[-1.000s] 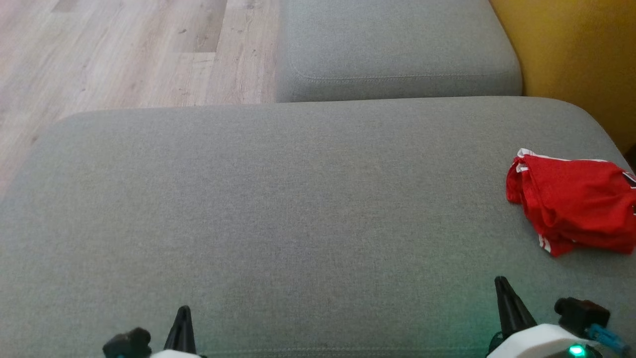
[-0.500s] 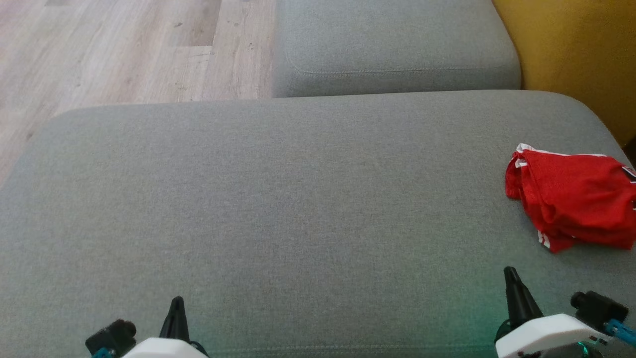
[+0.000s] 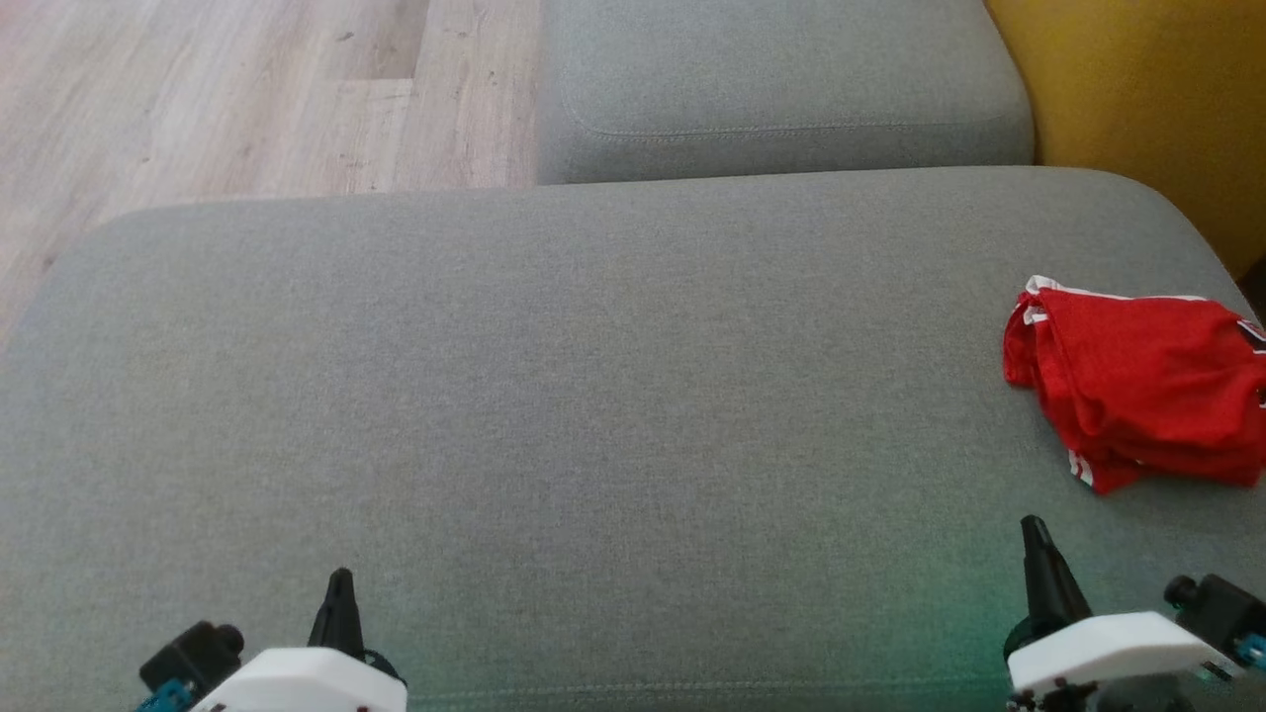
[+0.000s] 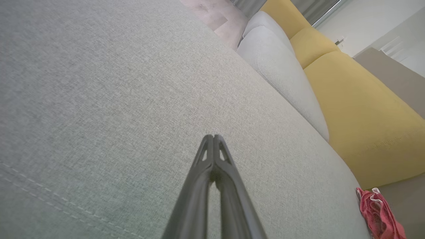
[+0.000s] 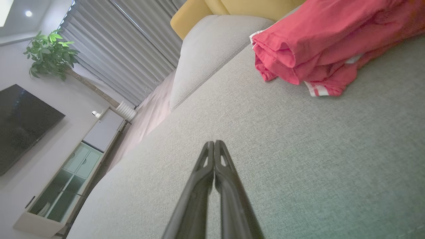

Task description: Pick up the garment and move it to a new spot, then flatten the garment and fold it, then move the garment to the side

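The garment (image 3: 1137,386) is a red piece with white trim, bunched up at the right edge of the grey sofa cushion (image 3: 593,396). It also appears in the right wrist view as the garment (image 5: 332,43) at the upper right, and as a small red heap (image 4: 378,215) in the left wrist view. My left gripper (image 3: 339,583) is shut and empty near the cushion's front edge at the lower left. My right gripper (image 3: 1034,529) is shut and empty too, a short way in front of the garment and apart from it. The shut tips show as the left gripper (image 4: 213,136) and the right gripper (image 5: 214,142).
A second grey cushion (image 3: 781,89) lies beyond the main one. A yellow sofa back (image 3: 1147,99) rises at the right. Wood floor (image 3: 218,99) lies at the far left. The right wrist view shows a cabinet (image 5: 73,172), a plant (image 5: 49,56) and a dark screen (image 5: 20,122).
The whole head view has shifted, so the camera has moved. Both grippers show a little higher in the picture and stay shut. The garment lies as before.
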### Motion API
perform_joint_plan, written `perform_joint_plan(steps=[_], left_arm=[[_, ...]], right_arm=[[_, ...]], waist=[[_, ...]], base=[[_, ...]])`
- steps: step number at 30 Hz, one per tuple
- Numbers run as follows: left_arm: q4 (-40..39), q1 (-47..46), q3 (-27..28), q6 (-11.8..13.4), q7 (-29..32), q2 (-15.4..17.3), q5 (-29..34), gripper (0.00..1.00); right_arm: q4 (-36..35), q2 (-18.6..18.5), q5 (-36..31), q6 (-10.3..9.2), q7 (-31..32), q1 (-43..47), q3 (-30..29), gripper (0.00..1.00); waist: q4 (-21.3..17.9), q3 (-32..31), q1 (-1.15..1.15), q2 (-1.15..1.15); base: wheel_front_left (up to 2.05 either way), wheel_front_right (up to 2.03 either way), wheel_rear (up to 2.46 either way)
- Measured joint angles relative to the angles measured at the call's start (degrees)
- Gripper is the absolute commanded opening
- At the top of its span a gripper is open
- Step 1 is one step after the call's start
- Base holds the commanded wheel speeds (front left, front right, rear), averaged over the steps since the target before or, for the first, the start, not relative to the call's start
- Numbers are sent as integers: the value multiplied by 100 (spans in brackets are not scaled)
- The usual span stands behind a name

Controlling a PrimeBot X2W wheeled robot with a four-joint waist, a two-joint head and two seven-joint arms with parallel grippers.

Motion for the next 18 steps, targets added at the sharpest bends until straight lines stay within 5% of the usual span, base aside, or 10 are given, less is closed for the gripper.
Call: perform_joint_plan(steps=[18], left_arm=[[3,-66,558,-355,234,-233,-686,0]], right_arm=[[-24,1,1113,0,153,-166,-157,0]], waist=[[-50,108,0,0]], base=[[0,0,0]])
